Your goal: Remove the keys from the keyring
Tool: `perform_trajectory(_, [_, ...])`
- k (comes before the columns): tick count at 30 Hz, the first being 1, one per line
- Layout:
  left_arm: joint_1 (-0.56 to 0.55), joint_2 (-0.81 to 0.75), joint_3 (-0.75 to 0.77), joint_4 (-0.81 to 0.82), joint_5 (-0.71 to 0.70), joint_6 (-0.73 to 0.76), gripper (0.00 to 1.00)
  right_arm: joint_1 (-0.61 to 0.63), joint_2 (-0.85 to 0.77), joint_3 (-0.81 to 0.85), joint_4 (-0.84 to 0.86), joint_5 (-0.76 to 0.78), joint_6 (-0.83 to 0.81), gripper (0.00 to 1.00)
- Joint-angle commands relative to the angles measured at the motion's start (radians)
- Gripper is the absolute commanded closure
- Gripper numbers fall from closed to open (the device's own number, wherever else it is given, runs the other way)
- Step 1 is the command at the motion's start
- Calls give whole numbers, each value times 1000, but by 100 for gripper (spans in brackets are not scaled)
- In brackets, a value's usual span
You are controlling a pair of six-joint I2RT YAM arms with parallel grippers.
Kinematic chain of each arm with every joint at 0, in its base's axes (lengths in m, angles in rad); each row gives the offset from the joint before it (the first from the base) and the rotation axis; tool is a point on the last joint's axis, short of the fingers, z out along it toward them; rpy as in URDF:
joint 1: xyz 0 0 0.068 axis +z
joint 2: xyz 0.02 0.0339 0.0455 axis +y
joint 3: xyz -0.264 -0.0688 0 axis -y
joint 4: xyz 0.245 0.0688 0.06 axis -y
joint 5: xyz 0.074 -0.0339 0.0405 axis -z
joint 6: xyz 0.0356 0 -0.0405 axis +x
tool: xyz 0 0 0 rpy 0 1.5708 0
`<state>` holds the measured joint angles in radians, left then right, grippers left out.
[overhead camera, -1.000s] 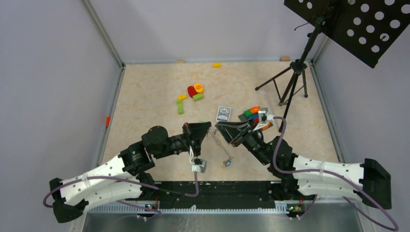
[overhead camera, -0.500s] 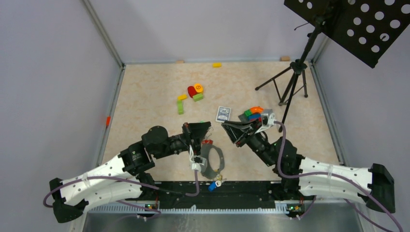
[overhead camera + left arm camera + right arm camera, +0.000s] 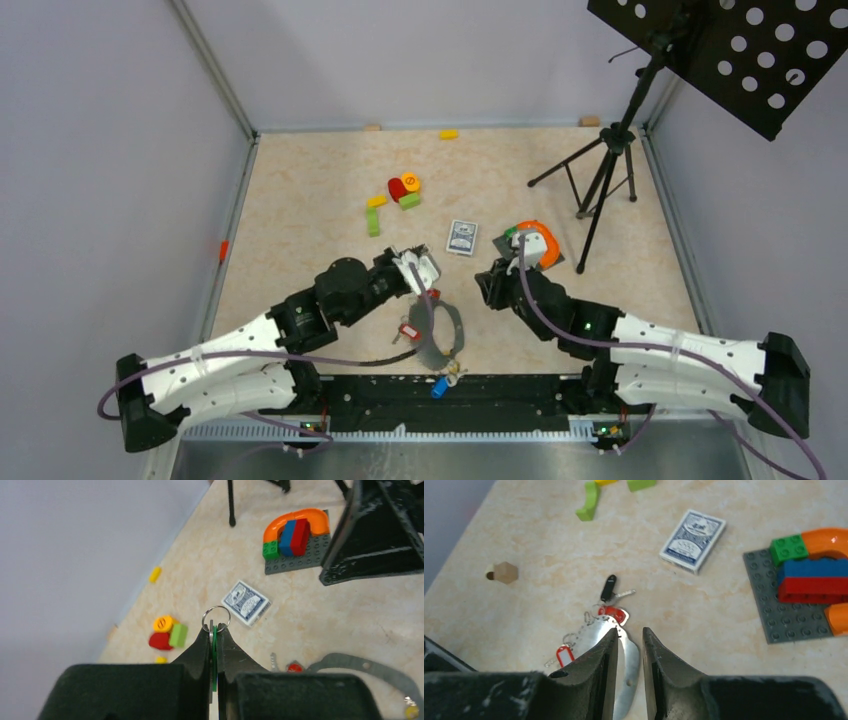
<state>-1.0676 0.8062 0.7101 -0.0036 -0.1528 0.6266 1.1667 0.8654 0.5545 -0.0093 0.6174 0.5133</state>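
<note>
Grey keyring [image 3: 355, 660] flat on the worktop [image 3: 300, 200], one green key tag [image 3: 214, 655] in my left claw [image 3: 215, 630].
The big loop lies at the middle of the worktop's near edge. My right claw [image 3: 629, 632] hangs to the right of it, fingers a narrow gap apart, holding nothing. My left claw is clamped on the green tag, its small split ring poking past my fingertips. Red-tagged keys [image 3: 565, 655] lie touching the loop.

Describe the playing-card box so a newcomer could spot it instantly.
Find the black tripod at the table's far right; by its feet sits a grey baseplate carrying an orange arch. The playing-card box lies flat just left of that baseplate. It is the only blue-and-white printed thing among plain coloured blocks.
</note>
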Motion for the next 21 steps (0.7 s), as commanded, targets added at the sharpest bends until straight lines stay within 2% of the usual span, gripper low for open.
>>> perform_trajectory(1, [2,87,38,-35,-347,-549,99,-137,50,68,-273,-156,219,76])
perform_trajectory(3, [8,150,63,-117,-357,-685,96,-219,84,74,-321,-284,249,76])
perform_trajectory(5, [11,207,59,-130,-284,-772,98,-264,119,84,-351,-350,253,76])
perform_trajectory(9, [12,340,51,-59,-144,-878,100,-274,158,145,-439,-311,264,71])
perform_trajectory(11, [11,406,51,-8,-109,-902,100,-277,160,186,-491,-272,283,62])
perform_trajectory(14, [11,510,54,115,-61,-912,100,-278,147,221,-571,-214,318,41])
perform_trajectory(16, [12,585,77,157,-42,-911,98,-280,127,224,-599,-198,324,31])
perform_trajectory(19, [18,694,123,187,-21,-913,93,-279,88,215,-629,-169,336,25])
perform_trajectory(21, [28,754,148,190,-3,-924,79,-280,53,203,-638,-161,342,23])
